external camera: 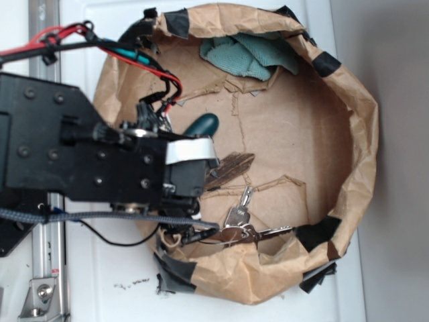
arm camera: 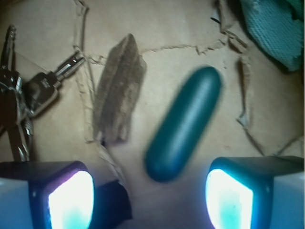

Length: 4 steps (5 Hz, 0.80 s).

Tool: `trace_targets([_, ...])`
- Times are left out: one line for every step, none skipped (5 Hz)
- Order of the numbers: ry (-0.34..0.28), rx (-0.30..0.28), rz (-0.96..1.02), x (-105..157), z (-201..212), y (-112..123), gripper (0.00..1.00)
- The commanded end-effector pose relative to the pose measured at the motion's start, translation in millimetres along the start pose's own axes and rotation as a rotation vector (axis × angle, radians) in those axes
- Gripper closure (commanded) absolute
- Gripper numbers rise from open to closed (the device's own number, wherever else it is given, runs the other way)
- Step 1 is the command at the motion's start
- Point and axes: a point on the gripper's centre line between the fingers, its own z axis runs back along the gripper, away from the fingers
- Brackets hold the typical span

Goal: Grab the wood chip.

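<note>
The wood chip (arm camera: 118,90), a dark brown rough sliver, lies flat on the cardboard floor; in the exterior view the wood chip (external camera: 231,166) pokes out just right of the wrist. My gripper (arm camera: 150,200) hangs above the floor, open, with nothing between its glowing pads (arm camera: 71,200). The chip sits ahead and left of the gap. A dark teal oval case (arm camera: 185,123) lies closer, its near end just beyond the gap. In the exterior view the gripper's fingers are hidden under the arm.
A bunch of metal keys (arm camera: 28,90) lies left of the chip, seen in the exterior view as keys (external camera: 241,225) near the front wall. A teal cloth (external camera: 251,55) is bunched at the back. A taped brown paper wall (external camera: 355,127) rings the floor.
</note>
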Motion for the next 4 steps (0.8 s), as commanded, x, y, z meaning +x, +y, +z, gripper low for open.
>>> trace_targets([-0.057,-0.009,0.003,18,13,-6,0.0])
trace_targets([-0.094,-0.037,0.032,27,-4,-14,0.0])
trace_targets([-0.096,-0.032,0.061,39,-23,-17,0.0])
trace_targets([-0.087,-0.05,0.102,48,-33,-17,0.0])
